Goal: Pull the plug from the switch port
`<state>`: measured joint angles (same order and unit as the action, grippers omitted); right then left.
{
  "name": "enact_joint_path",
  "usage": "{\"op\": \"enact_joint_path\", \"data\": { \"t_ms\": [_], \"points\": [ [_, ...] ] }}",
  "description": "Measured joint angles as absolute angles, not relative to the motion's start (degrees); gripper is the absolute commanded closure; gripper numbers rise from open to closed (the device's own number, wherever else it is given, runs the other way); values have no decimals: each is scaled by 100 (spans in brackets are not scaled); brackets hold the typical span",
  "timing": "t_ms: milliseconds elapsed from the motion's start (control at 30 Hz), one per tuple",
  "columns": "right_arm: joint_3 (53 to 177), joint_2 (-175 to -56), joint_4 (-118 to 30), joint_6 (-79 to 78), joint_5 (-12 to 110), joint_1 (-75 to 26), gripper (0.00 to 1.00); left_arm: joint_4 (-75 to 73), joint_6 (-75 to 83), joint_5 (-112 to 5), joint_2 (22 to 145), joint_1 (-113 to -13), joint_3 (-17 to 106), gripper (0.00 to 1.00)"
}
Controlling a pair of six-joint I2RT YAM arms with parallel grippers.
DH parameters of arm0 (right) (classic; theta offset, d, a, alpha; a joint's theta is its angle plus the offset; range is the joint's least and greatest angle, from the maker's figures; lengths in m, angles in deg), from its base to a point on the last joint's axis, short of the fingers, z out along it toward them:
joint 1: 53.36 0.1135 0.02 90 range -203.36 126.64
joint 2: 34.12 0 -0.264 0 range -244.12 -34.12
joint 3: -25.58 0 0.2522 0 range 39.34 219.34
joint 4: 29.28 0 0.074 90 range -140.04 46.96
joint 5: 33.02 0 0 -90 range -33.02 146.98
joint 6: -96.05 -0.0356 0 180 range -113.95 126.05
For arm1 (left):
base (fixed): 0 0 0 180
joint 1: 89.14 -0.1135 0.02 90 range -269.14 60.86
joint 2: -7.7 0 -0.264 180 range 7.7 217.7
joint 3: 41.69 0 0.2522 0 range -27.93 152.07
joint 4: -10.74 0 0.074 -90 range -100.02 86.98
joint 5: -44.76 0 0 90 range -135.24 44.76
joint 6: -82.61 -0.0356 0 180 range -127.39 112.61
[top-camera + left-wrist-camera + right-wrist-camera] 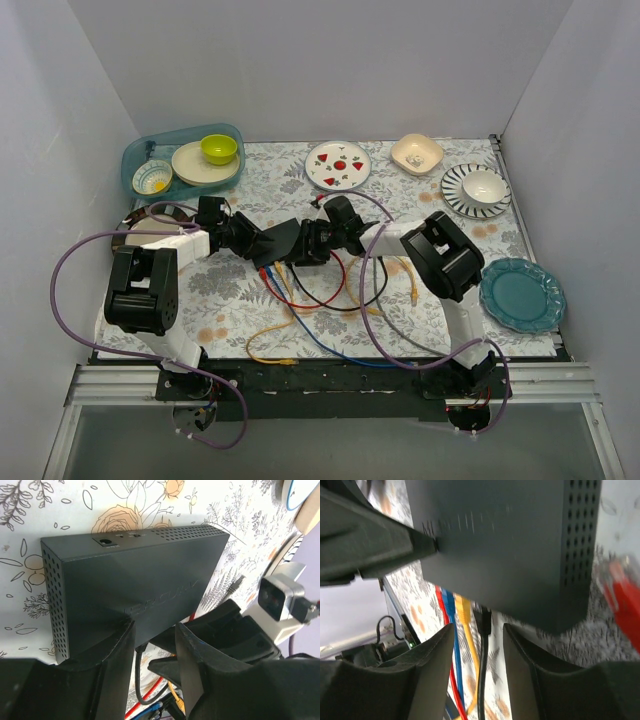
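Observation:
The switch (283,238), a flat dark box, lies mid-table between both grippers. In the left wrist view it (135,575) takes up about a third of the frame. My left gripper (155,630) clamps its near edge, and one of its fingers (380,545) presses on the top face. Red, blue, yellow and black cables run from the port edge. My right gripper (479,635) is open. Its fingers straddle the black plug (483,620) at the port edge and stand apart from it. From above, the left gripper (258,243) and the right gripper (312,245) nearly meet at the switch.
Loose coloured cables (320,310) loop over the floral cloth in front of the switch. A teal plate (522,293), a striped plate with a bowl (476,190), a beige bowl (417,153), a patterned plate (338,165) and a blue tub of dishes (183,160) ring the back and right.

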<state>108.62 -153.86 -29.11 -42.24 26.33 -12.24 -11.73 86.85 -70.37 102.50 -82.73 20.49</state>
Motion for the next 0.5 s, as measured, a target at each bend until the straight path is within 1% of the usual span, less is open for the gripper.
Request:
{"op": "enact_joint_path", "data": {
  "t_ms": [267, 500],
  "points": [
    [11120, -15814, -2343, -4889, 2611, -1224, 62, -1068, 8639, -7194, 10246, -8292, 1955, 63],
    [11035, -15978, -1871, -5409, 2617, -1239, 66, -1050, 8536, -7251, 10071, -8295, 1752, 63]
  ]
}}
